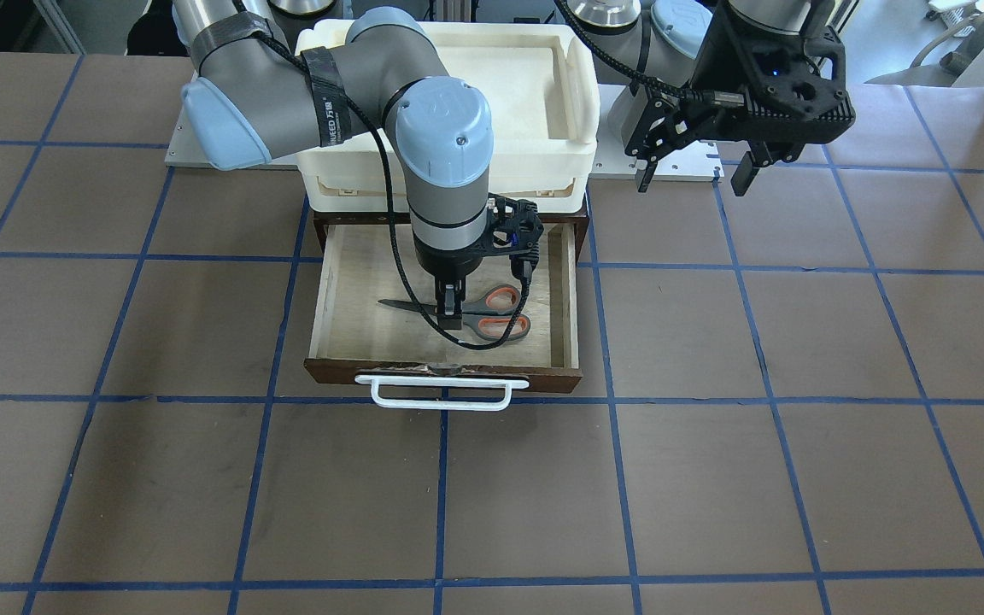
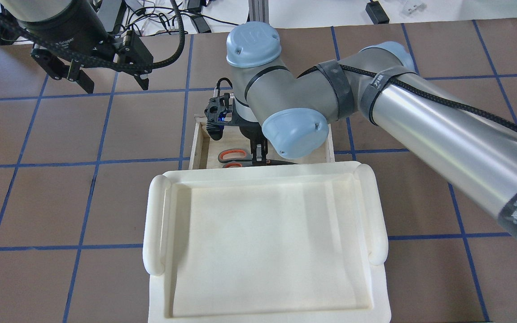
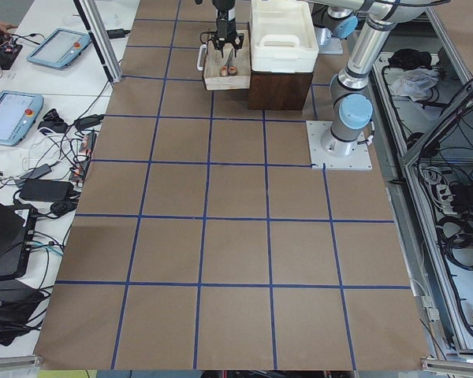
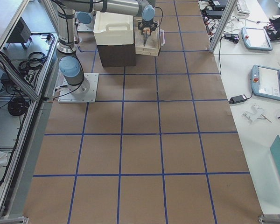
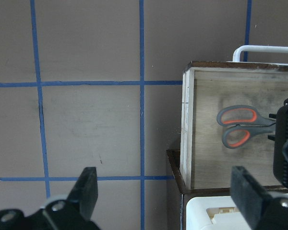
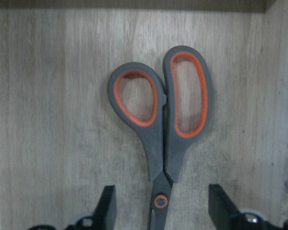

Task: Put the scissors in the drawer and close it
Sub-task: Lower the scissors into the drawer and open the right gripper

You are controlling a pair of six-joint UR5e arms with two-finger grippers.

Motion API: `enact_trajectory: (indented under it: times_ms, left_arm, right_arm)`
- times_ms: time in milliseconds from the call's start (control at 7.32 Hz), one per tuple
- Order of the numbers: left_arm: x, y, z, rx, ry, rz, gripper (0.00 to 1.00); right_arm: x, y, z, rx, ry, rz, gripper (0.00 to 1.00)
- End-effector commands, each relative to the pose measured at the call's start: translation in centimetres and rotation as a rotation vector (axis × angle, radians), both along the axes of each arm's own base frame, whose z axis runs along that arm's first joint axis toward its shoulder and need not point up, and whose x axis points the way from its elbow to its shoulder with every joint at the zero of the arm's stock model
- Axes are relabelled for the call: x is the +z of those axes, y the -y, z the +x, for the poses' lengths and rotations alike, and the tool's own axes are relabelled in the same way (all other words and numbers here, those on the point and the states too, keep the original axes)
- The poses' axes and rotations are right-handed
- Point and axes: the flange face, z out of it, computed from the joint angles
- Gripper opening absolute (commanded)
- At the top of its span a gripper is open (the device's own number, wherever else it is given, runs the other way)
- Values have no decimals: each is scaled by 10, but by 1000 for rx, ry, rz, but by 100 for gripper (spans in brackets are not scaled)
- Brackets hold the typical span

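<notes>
A shallow wooden drawer with a pale plywood floor and dark brown front panel (image 1: pixel 543 376) (image 2: pixel 198 148) (image 5: pixel 201 148) (image 6: pixel 48 120) stands pulled out of a dark brown cabinet (image 3: pixel 280 90) (image 4: pixel 116 55) that sits by the counter's robot-side edge. The drawer opens toward the operators' edge, and its white bar handle (image 1: pixel 441 393) (image 5: pixel 264 48) faces that way. A cream-white plastic tray (image 1: pixel 577 85) (image 2: pixel 155 215) rests on top of the cabinet.

The small pair of scissors with grey metal blades and dark grey handles lined in orange-red (image 1: pixel 496 320) (image 2: pixel 234 157) (image 5: pixel 240 127) (image 6: pixel 161 124) lies flat on the drawer floor with its blades together. It runs parallel to the front panel, with the handle loops toward the robot's left wall of the drawer and the blade tips toward its right.

The right gripper (image 1: pixel 451 312) (image 2: pixel 258 157) (image 6: pixel 162 208) points straight down inside the drawer, over the scissors near the pivot. Its jaws are spread, one finger on either side of the shanks. The right wrist view shows a clear gap between each finger and the scissors, so it grips nothing.

The left gripper (image 1: pixel 694 175) (image 2: pixel 115 83) (image 5: pixel 165 191) hangs above the brown counter with its blue tape grid (image 1: pixel 714 478), beside the cabinet on the robot's left and close to the robot-side edge. Its jaws are wide apart and empty
</notes>
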Motion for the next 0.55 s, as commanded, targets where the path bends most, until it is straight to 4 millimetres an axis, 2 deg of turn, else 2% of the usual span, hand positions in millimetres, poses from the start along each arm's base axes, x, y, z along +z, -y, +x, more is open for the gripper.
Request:
enact_trajectory:
  times_ms: [0, 137, 410]
  left_arm:
    - [0, -1, 0, 0, -1, -1, 100]
    - [1, 0, 0, 1, 1, -2, 100]
    - [-3, 5, 0, 0, -2, 2, 100]
  right_arm:
    - [5, 0, -1, -5, -1, -12, 100]
    - [14, 4, -5, -2, -26, -45, 100]
    - [52, 4, -16, -49, -24, -153, 100]
